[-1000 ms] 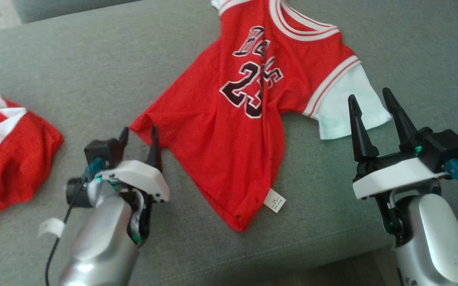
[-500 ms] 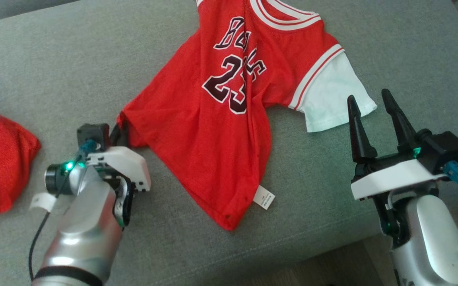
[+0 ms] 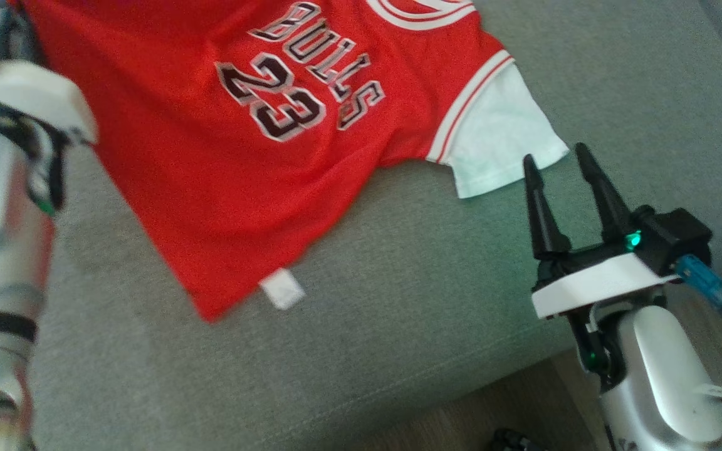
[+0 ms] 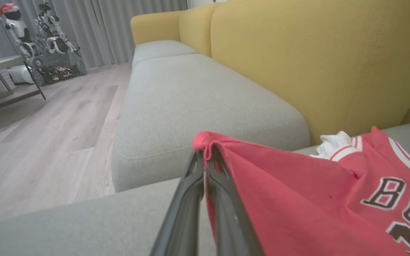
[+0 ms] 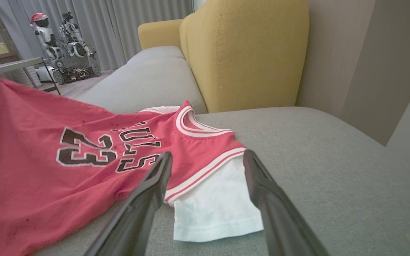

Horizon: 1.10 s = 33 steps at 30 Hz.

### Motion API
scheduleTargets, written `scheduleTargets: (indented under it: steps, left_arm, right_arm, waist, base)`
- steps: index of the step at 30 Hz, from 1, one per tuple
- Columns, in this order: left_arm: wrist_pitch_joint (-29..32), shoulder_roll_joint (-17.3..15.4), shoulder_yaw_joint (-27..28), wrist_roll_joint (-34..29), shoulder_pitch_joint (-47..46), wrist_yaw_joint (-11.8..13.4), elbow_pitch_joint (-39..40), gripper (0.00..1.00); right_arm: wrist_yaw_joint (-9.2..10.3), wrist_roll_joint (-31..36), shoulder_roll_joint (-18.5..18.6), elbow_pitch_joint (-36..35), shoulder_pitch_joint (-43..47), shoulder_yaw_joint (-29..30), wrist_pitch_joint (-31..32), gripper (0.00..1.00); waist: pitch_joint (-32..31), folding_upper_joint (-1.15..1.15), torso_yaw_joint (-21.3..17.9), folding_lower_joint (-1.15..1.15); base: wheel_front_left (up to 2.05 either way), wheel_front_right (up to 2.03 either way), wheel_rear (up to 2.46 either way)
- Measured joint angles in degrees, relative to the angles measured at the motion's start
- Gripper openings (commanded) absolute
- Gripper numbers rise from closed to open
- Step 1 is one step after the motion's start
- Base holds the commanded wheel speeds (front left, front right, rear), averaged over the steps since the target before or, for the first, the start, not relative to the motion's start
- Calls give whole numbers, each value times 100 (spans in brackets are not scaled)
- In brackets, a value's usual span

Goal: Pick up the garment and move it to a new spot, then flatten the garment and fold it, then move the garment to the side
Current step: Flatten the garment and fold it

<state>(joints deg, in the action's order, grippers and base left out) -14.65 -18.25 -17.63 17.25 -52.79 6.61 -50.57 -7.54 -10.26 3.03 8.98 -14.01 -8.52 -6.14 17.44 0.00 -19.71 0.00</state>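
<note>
1. At ten o'clock in the head view, the left jaws were pressed together on a hem corner of the red jersey (image 4: pixel 297 199), holding it off the seat.
2. The rest of the jersey lay on the grey sofa seat (image 3: pixel 411 326), toward twelve o'clock.
3. At four o'clock, the right jaws stood wide apart and empty, near the white sleeve (image 3: pixel 499 144).

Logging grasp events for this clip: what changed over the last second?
The left gripper closed on the jersey at its lower corner and lifted that corner off the sofa, pulling the front smoother. The head view also shifted. The right gripper stayed open and empty near the white sleeve, which still lies on the sofa.
</note>
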Motion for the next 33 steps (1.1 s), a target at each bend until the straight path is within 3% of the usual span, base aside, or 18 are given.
scheduleTargets:
  steps: [6, 7, 8, 18, 24, 33]
  left_arm:
    - [77, -198, 18, -7, -537, 11, -495, 0]
    - [185, -196, -11, -43, -582, 7, -645, 71]
    - [274, -183, -29, -67, -603, -5, -789, 100]
    - [51, 69, 20, 80, -564, -175, -1116, 100]
    - [34, 490, 171, 368, 39, -513, -416, 100]
    - [10, 1265, 436, 840, 1922, -747, 1210, 100]
  right_arm:
    - [1, -148, -3, 155, -185, -125, -137, 100]
    - [0, -163, -3, 179, -202, -135, -163, 100]
    - [0, -170, -2, 212, -202, -144, -178, 100]
    - [0, -137, -5, 368, -208, 30, -242, 100]
    - [0, 13, -5, 374, -208, 364, -174, 100]
    - [0, 177, -9, 211, 119, 801, 21, 100]
  waist:
    - [97, 0, -202, 0]
    - [117, 0, -222, 0]
    - [134, 0, -235, 0]
    - [23, 0, 140, 0]
    - [-212, 0, 621, 0]
    - [-758, 0, 1383, 0]
  base:
    - [0, 0, 0]
    - [0, 0, 0]
    - [0, 0, 0]
    - [0, 0, 0]
    - [0, 0, 0]
    - [0, 0, 0]
